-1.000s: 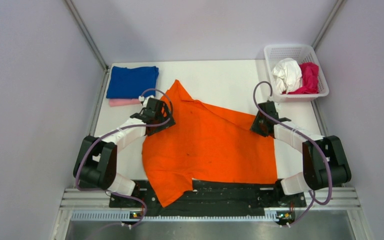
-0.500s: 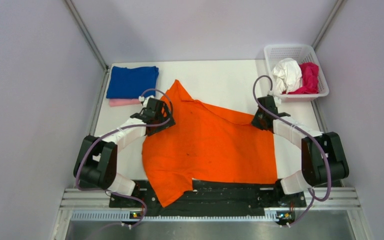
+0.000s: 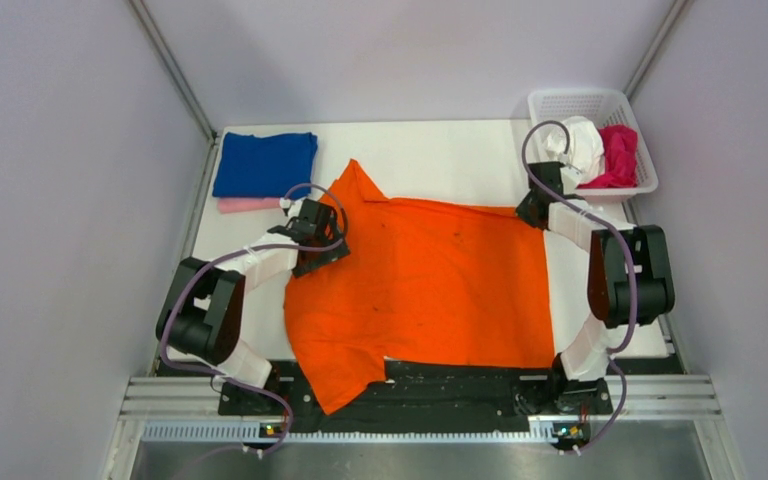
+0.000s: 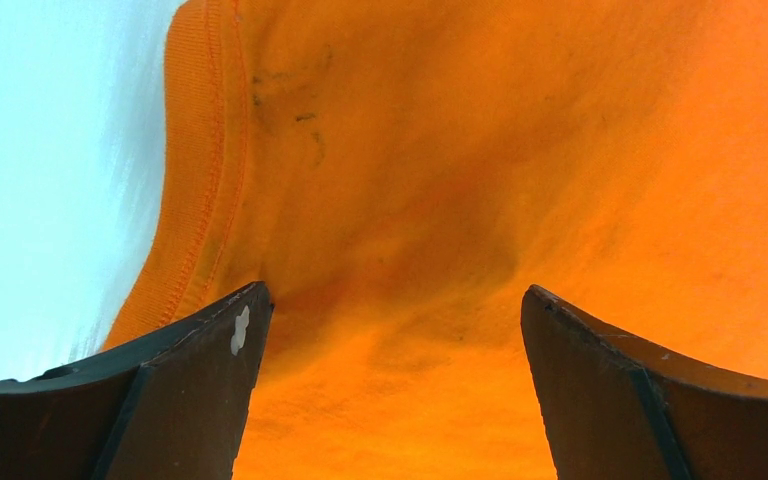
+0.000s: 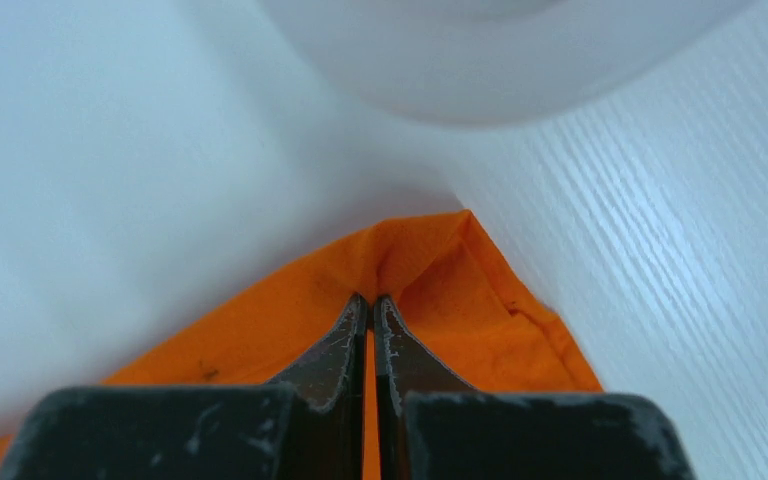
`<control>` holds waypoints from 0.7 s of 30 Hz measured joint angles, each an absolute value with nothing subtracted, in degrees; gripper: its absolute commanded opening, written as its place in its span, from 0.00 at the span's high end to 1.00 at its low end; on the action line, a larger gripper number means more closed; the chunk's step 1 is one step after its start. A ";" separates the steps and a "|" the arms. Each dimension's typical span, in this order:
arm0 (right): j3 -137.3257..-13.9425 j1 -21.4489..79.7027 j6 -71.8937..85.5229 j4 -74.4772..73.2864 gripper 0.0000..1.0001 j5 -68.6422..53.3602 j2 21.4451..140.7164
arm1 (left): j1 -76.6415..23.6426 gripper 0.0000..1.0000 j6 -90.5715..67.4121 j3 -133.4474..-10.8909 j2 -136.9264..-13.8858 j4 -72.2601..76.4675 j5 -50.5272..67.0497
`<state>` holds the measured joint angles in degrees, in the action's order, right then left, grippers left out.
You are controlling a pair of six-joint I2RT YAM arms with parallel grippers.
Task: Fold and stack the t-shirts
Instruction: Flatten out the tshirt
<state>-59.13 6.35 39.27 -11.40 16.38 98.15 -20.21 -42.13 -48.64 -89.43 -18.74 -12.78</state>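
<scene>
Table [image 3: 440, 150]: white, centre of the top view, bearing all the cloth and the basket.
Orange t-shirt [image 3: 430, 290]: spread flat mid-frame; long axis left to right, sleeves at the left end, straight hem at the right; lower left sleeve draped over the near edge.
Basket [image 3: 580, 93]: upper right, white lattice; holds white t-shirt [image 3: 582, 145] crumpled at left, magenta t-shirt [image 3: 618, 155] at right.
Blue t-shirt [image 3: 265, 163]: folded, upper left, lying on pink t-shirt [image 3: 245, 204], edge peeking out below.
Right gripper [image 5: 371, 300]: arm stretched up-frame, jaws pinched together on the Orange t-shirt's upper right corner, just beside the Basket.
Left gripper [image 4: 395, 300]: elbow bent, jaws wide apart, low over the orange cloth near a stitched edge; contact unclear.
</scene>
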 measured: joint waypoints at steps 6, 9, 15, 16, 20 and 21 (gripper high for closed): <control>-64.03 3.95 39.55 -9.67 0.58 16.71 102.85 | -20.21 0.01 -42.13 -48.84 -89.54 -20.01 -13.98; -64.60 3.95 38.83 -8.67 0.27 16.12 103.04 | -20.21 0.01 -42.11 -49.65 -89.54 -21.32 -13.91; -63.35 4.43 35.81 -6.24 0.07 10.50 101.03 | -20.21 0.01 -41.80 -54.37 -89.52 -21.58 -11.64; -62.46 4.75 35.03 -5.65 0.06 9.56 99.39 | -20.21 0.01 -41.80 -55.37 -89.52 -21.32 -11.09; -58.57 8.32 32.95 -4.10 0.03 8.03 92.49 | -20.21 0.01 -41.63 -60.38 -90.35 -20.12 -8.43; -57.32 9.87 32.51 -3.55 0.02 7.77 90.61 | -20.21 0.01 -41.63 -62.02 -91.18 -19.90 -8.08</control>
<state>-57.32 9.87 32.51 -3.55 7.77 90.61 -20.21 -41.63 -62.02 -91.18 -19.90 -8.08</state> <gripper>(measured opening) 0.958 0.991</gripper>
